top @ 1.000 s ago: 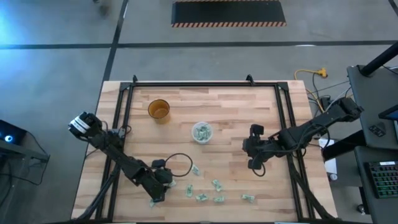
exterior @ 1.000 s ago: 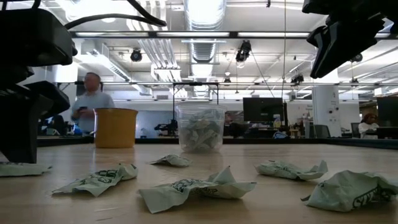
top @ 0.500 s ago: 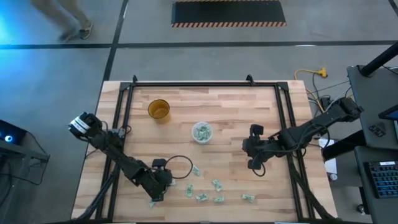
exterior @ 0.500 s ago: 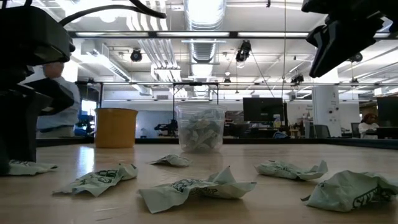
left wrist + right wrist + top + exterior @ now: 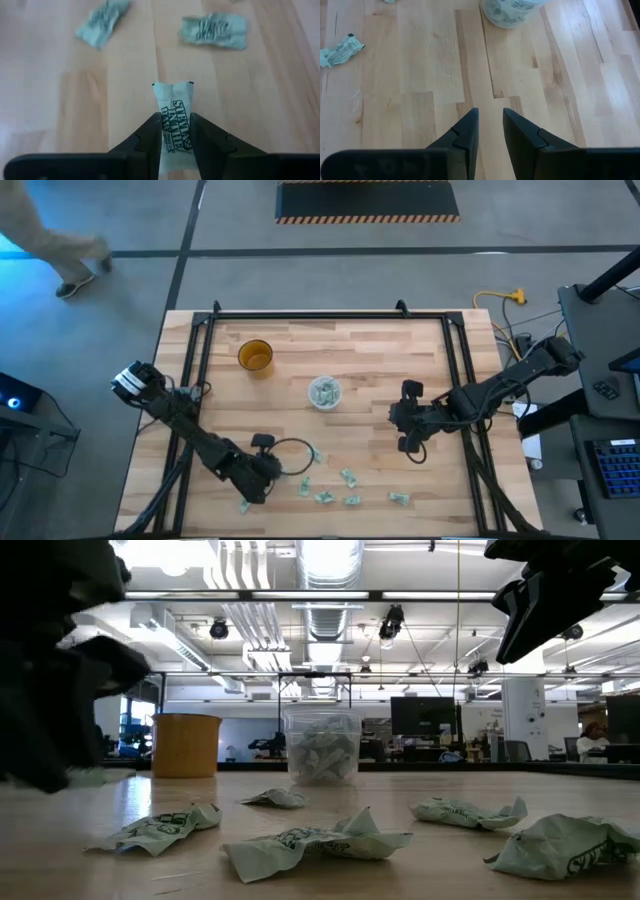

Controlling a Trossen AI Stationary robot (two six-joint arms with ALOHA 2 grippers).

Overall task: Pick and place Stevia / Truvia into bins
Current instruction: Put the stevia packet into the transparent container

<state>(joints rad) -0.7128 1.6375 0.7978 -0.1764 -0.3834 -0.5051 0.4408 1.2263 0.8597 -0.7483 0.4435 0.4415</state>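
A sachet (image 5: 176, 122) is pinched between the left gripper (image 5: 175, 131) fingers, standing on end with its printed face up and roughly its top half free beyond the tips; this is at the near-left part of the table (image 5: 400, 370), with loose sachets (image 5: 349, 477) scattered just beside it on the wood; the cup (image 5: 324, 392) sits near the table's middle, already partly filled, well apart from the left gripper; an amber cup (image 5: 255, 357) stands farther back and left.

The grip is narrow and bites only the lower part of thin paper, so the sachet could swivel or slide out on the way to the cup; a fast swing would make that likelier; if it is let go off-centre or too high, so light a packet may drift onto the rim or beside the cup; the amber cup lies near the path and is the wrong target.

The right gripper (image 5: 490, 131) hovers over bare wood right of the cup, fingers nearly together with a slim gap, holding nothing; it could crowd the cup if both arms close in at once.
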